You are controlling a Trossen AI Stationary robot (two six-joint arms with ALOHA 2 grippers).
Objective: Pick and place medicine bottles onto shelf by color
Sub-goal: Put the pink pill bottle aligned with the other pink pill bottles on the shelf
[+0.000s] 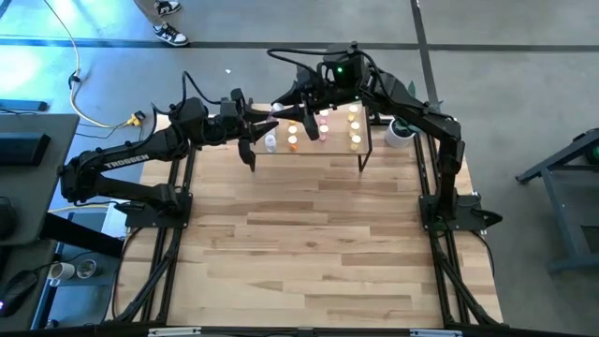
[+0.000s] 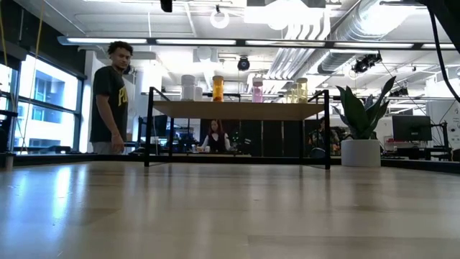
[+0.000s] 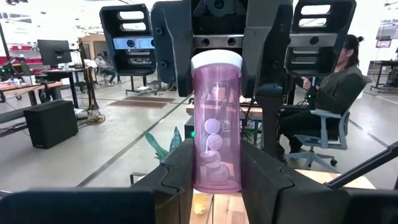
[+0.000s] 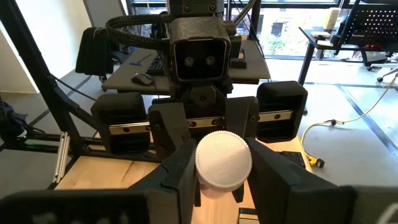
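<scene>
Both tools, left (image 3: 214, 168) and right (image 4: 221, 180), are gripping one pink bottle (image 3: 216, 124) mid-handover; several bottles are standing on the shelf (image 2: 237, 109).

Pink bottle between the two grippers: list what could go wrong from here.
The left gripper clamps the pink bottle low while the right gripper pinches only its cap; it could tilt or drop on release. The shelf beside them already carries other bottles, which a fall might topple.
</scene>
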